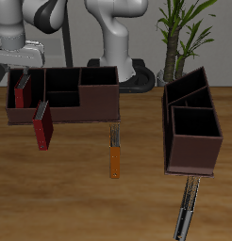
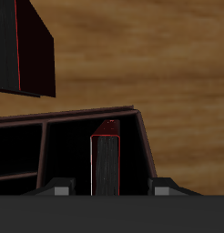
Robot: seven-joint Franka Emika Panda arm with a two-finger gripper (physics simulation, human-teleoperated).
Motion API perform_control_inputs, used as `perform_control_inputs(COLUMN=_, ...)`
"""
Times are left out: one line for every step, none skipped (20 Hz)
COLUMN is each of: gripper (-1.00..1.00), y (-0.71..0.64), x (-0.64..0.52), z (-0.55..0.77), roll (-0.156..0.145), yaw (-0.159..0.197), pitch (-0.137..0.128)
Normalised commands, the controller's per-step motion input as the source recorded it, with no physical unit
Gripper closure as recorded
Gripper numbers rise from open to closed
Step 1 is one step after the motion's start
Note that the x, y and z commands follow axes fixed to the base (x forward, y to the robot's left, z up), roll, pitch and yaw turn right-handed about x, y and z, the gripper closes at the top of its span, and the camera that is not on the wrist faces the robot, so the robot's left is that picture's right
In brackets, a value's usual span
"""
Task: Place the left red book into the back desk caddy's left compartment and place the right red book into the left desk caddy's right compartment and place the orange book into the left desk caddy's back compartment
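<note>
The claw is hovering wide open above 1 red book standing in the back desk caddy, apparently releasing it there.

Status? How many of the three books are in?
One looks done: a red book stands in the back caddy, with the open gripper astride it, not clamping. Nothing is in hand. Left: the other red book and the orange book, both on the table, outside the end-on caddy.
</note>
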Motion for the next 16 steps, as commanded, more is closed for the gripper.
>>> perform_control_inputs(gripper=-1.00, y=0.05, x=0.03, z=-0.04, roll=-0.005, yaw=0.005, pitch=0.001)
perform_control_inputs(gripper=-1.00, y=0.07, x=0.06, z=0.00, roll=0.035, yaw=-0.018, pitch=0.022)
perform_control_inputs(gripper=-1.00, y=0.01, x=0.02, z=0.02, roll=0.000, yaw=-0.008, pitch=0.005)
perform_control_inputs(gripper=-1.00, y=0.02, x=0.04, z=0.07, roll=-0.007, yaw=0.006, pitch=-0.016)
perform_control_inputs(gripper=-1.00, y=0.03, x=0.07, z=0.12, roll=-0.002, yaw=-0.019, pitch=-0.033)
perform_control_inputs(gripper=-1.00, y=0.02, x=0.07, z=0.11, roll=-0.017, yaw=0.010, pitch=-0.016)
perform_control_inputs(gripper=-1.00, y=0.02, x=0.07, z=0.16, roll=-0.039, yaw=0.015, pitch=-0.047)
perform_control_inputs(gripper=-1.00, y=0.06, x=0.09, z=0.11, roll=0.015, yaw=0.029, pitch=-0.041)
perform_control_inputs(gripper=-1.00, y=0.02, x=0.08, z=0.06, roll=0.002, yaw=-0.015, pitch=0.002)
perform_control_inputs(gripper=-1.00, y=0.11, x=0.02, z=0.20, roll=-0.018, yaw=0.020, pitch=-0.041)
perform_control_inputs(gripper=-1.00, y=0.36, x=-0.03, z=0.40, roll=0.040, yaw=0.127, pitch=-0.133)
perform_control_inputs(gripper=-1.00, y=-0.02, x=0.10, z=-0.03, roll=0.000, yaw=0.000, pitch=0.000)
perform_control_inputs(gripper=-1.00, y=0.21, x=0.02, z=0.27, roll=-0.034, yaw=0.034, pitch=-0.071)
perform_control_inputs(gripper=-1.00, y=0.20, x=0.08, z=0.21, roll=0.030, yaw=0.051, pitch=-0.038)
perform_control_inputs(gripper=-1.00, y=0.02, x=0.10, z=0.06, roll=-0.049, yaw=0.012, pitch=-0.029)
perform_control_inputs(gripper=-1.00, y=0.22, x=0.07, z=0.21, roll=0.011, yaw=0.082, pitch=-0.061)
